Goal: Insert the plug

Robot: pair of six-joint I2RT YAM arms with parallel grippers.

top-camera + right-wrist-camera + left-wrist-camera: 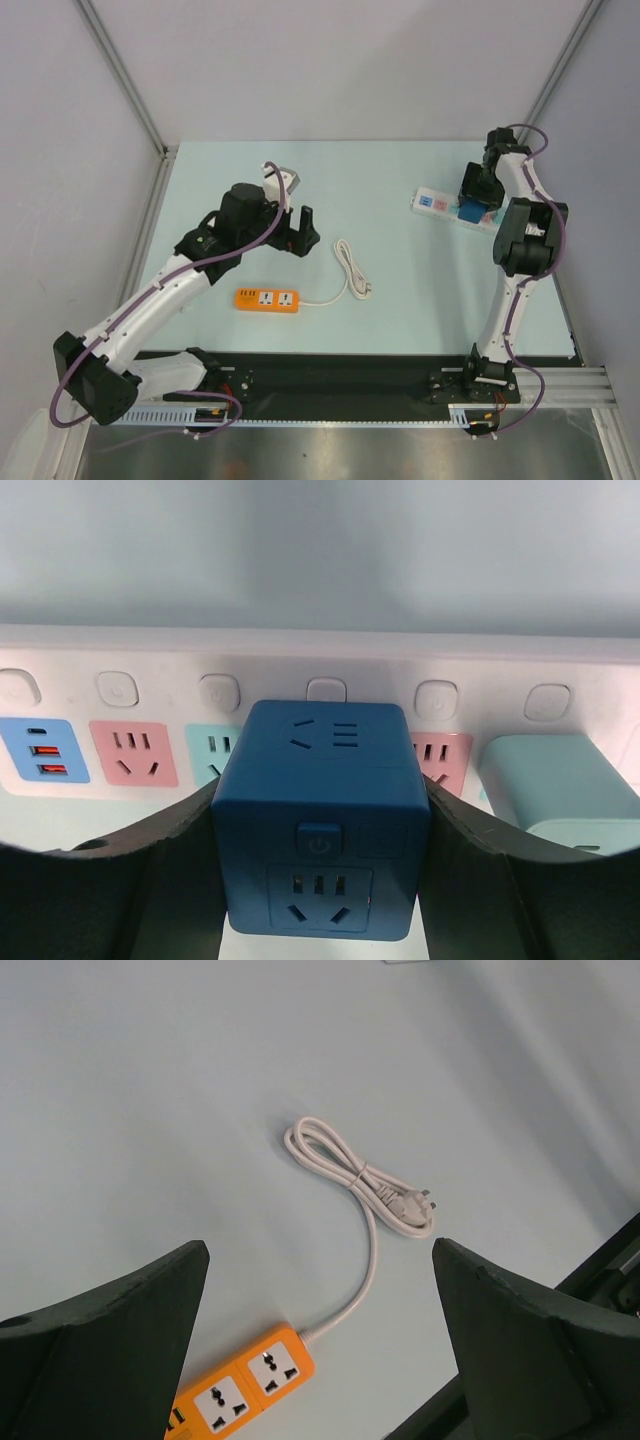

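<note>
**plugwatcher:** Two arms here, so which one's got the plug [320, 815]?

**yam_fan:** Right jaws are clamped on its two sides. The blue cube sits against the white power strip [300, 650], over the socket row between a turquoise socket [210, 752] and a pink socket [440, 755]. Can't tell if the pins are in, tbh.

**plugwatcher:** And the left?

**yam_fan:** Left jaws are spread wide, gripping nothing, hanging over the tabletop [400, 170] near the orange power strip [250, 1380] and its coiled white cord [365, 1175].

White left arm [150, 300], right arm [505, 310]; black left tool [320, 1360], right tool [320, 870] (purple cables [205, 265] alongside).
</note>
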